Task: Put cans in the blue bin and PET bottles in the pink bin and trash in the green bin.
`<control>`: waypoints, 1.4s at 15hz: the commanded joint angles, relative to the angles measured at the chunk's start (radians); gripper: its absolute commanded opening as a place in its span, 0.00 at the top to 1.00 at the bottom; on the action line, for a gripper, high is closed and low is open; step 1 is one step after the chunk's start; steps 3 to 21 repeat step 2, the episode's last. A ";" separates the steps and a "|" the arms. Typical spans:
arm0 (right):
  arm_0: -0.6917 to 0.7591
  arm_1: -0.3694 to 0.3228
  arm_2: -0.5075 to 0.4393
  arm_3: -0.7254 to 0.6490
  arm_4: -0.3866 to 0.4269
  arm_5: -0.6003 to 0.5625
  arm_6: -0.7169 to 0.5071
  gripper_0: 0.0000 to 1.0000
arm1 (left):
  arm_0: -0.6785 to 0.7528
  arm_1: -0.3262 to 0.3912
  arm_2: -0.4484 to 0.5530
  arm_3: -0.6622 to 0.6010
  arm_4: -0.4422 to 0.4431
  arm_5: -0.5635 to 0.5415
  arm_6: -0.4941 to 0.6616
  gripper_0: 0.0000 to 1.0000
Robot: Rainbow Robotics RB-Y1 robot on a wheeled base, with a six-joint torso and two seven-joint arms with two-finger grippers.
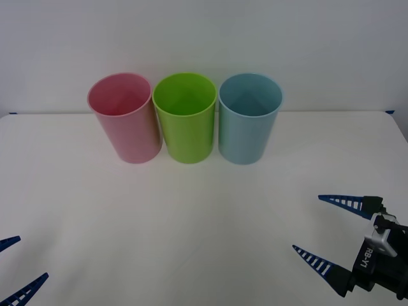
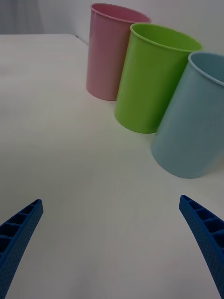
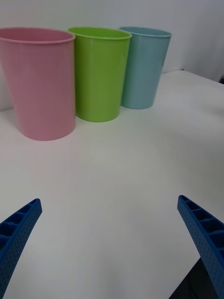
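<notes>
Three bins (image 1: 186,118) upright, well beyond both spread end effectors (image 1: 328,231).

Three bins stand upright in one row on the white table (image 1: 204,223): one pink bin (image 1: 125,118), one green bin (image 1: 185,118) and one blue bin (image 1: 248,118). Taking the green bin as the mark, the pink one stands just beside it on the robot's left, the blue one just beside it on the right. Two grippers are in view, one left gripper (image 1: 18,262) and one right gripper (image 1: 324,226), each with two blue ribbed fingers spread apart.
</notes>
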 commanded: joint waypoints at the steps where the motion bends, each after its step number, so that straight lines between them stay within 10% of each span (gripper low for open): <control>1: 0.001 0.000 -0.002 -0.001 0.007 -0.008 -0.002 0.00 | 0.000 0.000 0.000 0.000 0.000 0.000 0.000 0.00; 21: 0.001 0.000 -0.002 -0.001 0.007 -0.008 -0.002 0.00 | 0.000 0.000 0.000 0.000 0.000 0.000 0.000 0.00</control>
